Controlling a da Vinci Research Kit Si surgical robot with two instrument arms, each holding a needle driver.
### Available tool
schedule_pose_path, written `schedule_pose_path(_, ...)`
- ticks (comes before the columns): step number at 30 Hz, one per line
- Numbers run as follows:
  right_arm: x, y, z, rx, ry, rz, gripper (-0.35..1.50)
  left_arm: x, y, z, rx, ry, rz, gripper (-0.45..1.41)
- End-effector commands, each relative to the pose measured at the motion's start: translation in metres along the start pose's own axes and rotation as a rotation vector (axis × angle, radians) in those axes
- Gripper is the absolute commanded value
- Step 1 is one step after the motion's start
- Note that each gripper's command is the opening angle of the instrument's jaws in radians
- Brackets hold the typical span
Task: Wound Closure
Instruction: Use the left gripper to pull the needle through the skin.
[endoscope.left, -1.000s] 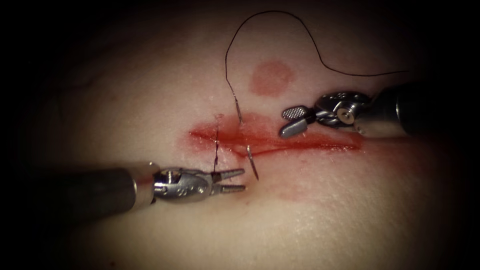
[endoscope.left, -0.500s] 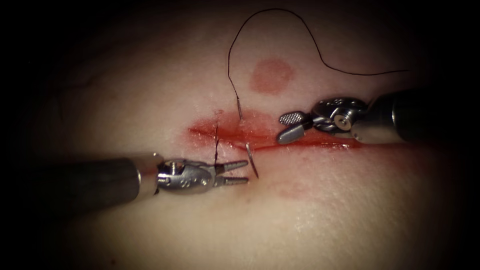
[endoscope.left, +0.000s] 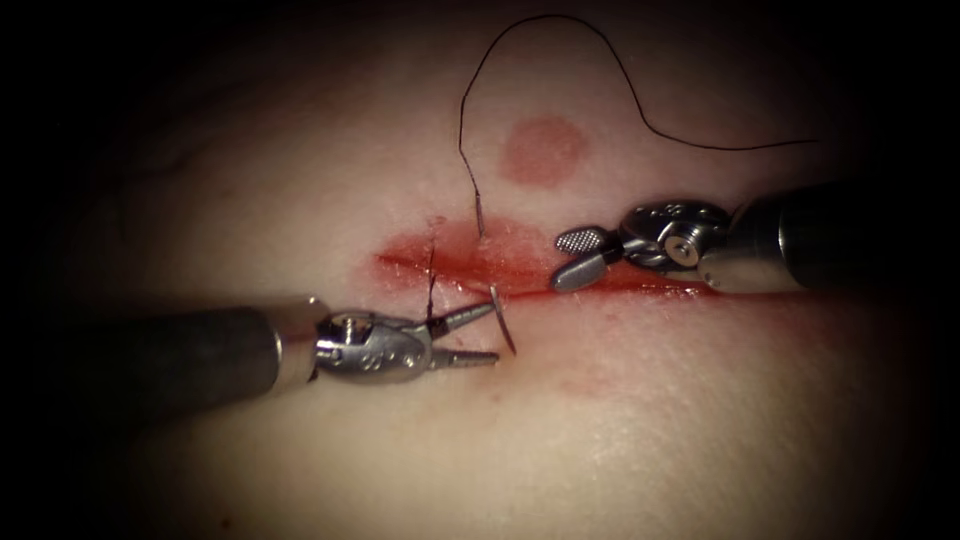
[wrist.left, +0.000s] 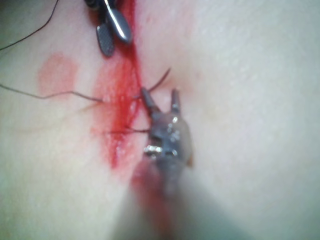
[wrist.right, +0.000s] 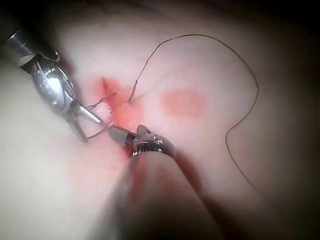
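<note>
Endoscope: needle (endoscope.left: 503, 320) sits in the tissue (endoscope.left: 700, 420) across the cut (endoscope.left: 600, 283), tip out on the near side; left tool (endoscope.left: 480, 335) spread around that tip, holding nothing, right tool (endoscope.left: 575, 255) spread over the cut, empty. Left wrist: left tool (wrist.left: 161, 100) jaws straddle the needle (wrist.left: 159, 80); judgement: grip behind the tip. Right wrist: thread (wrist.right: 240, 65) loops slack on the far side.

Endoscope view lit at centre, dark vignette at edges, glints on metal, both wrist views soft and blurred
</note>
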Motion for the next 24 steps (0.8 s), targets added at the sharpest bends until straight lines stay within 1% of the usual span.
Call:
schedule_pose_path(1,-0.0003,0.0001,0.0009,0.003,0.000,-0.001,1.26,-0.0004,0.0006,0.0008,0.001,0.002,0.002,0.34)
schedule_pose_path(11,-0.0006,0.0000,0.0011,0.008,-0.004,-0.004,1.26,0.0000,0.0004,0.0013,0.011,0.003,0.021,0.26)
schedule_pose_path(15,-0.0006,0.0001,0.0012,0.007,-0.004,-0.004,1.26,0.0001,0.0002,0.0017,0.013,0.000,0.026,0.20)
schedule_pose_path(24,-0.0009,0.0000,0.0014,0.010,-0.005,-0.007,1.26,-0.0003,0.0000,0.0030,0.018,-0.003,0.026,0.21)
